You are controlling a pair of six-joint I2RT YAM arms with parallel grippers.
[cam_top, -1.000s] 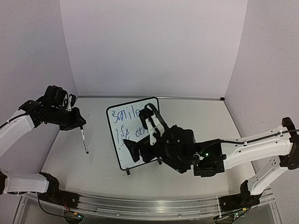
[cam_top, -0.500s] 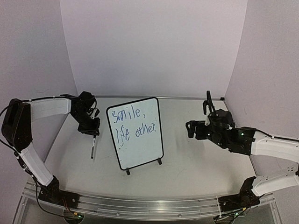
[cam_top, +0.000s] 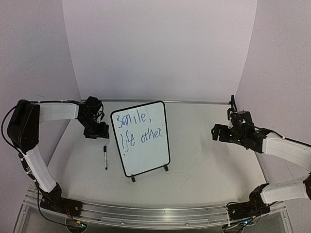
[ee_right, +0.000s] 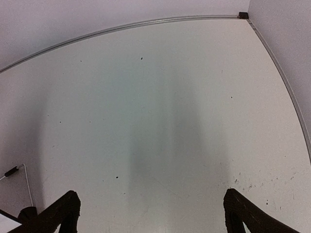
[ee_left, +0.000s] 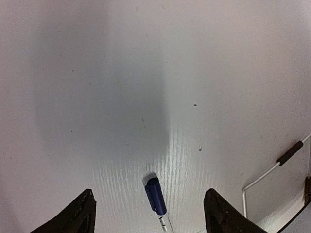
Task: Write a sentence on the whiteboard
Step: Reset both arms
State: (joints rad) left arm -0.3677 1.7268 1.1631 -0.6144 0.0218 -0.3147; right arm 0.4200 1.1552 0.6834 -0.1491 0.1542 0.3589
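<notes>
The whiteboard stands upright in the middle of the table, and the sentence fills its upper half in two lines of blue handwriting. A marker with a blue cap lies flat on the table just left of the board. My left gripper hovers above and behind it, open and empty. In the left wrist view the marker lies on the table between the spread fingers, untouched. My right gripper hangs open and empty to the right of the board. Its wrist view shows bare table between its fingers.
A board foot shows at the right edge of the left wrist view, and a board corner at the lower left of the right wrist view. Purple walls enclose the table on three sides. A metal rail runs along the near edge.
My left gripper has opened and let go of the marker, which now lies on the table. The right arm has drawn back to the right, away from the board.
</notes>
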